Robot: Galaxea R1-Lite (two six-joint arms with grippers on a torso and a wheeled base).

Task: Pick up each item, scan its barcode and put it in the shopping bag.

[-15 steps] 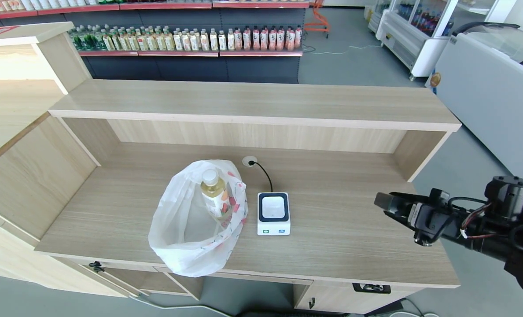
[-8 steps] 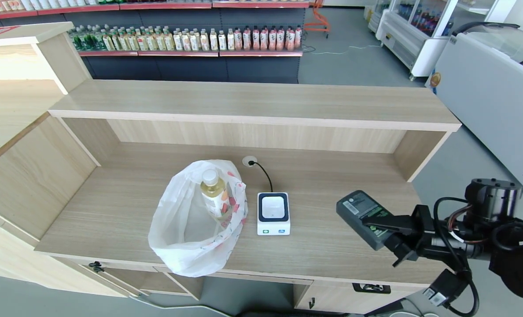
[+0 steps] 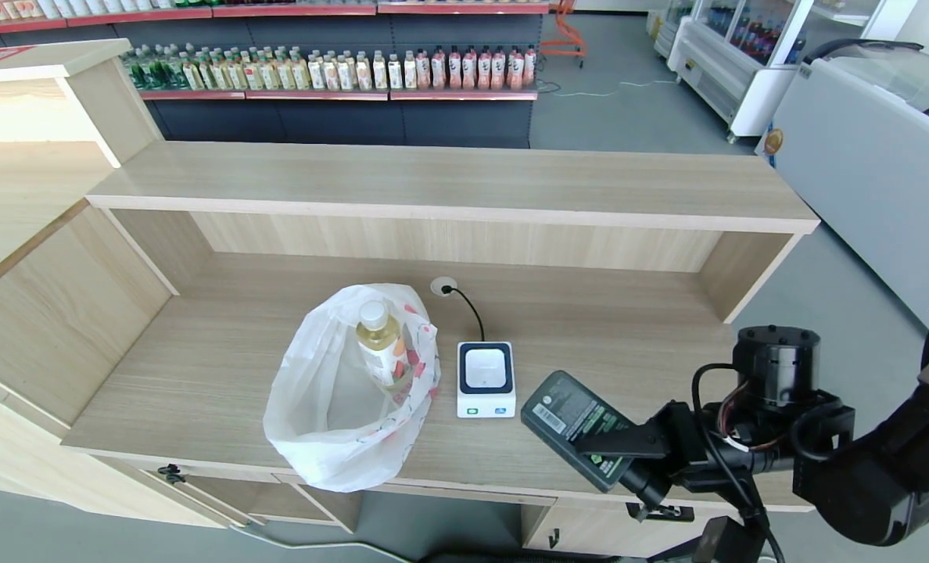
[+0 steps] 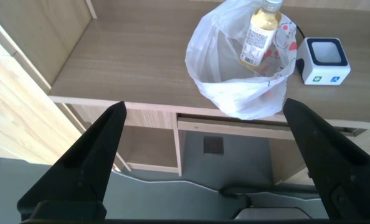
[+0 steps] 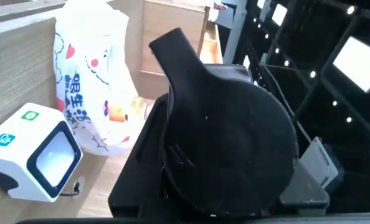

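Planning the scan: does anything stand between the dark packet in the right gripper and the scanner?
Nothing visible. Bare counter separates the dark packet from the scanner; the shopping bag stands beyond the scanner.

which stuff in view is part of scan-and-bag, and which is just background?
In the job:
- dark pack, gripped by the right end effector
- scanner
- shopping bag, with a bottle inside

Just there:
- scanner cable
- counter ledge
- drink shelves
- chest freezer
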